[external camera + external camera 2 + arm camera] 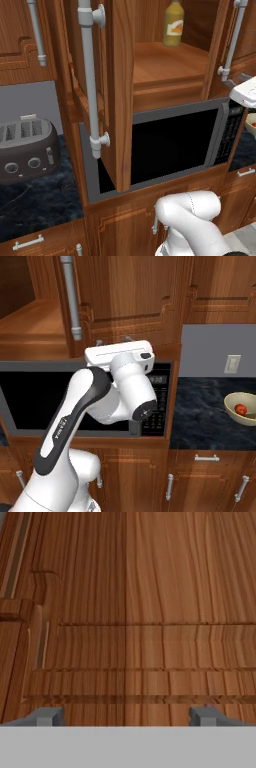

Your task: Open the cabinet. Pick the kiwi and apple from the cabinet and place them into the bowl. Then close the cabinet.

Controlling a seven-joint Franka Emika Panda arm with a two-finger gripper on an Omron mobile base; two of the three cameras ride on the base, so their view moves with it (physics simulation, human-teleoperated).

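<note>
facing the cabinet (150,70) with its doors swung open, i see a yellow bottle (173,23) on its shelf above the microwave (170,145). far right on the counter sits the bowl (241,408) with the apple (241,409) inside. my claw (127,716) is spread wide, holding nothing, close to a wood panel.

The apple (241,409) lies in the bowl (233,404) on the counter (200,411), right of the microwave (160,401) under the cabinet (130,301).
</note>
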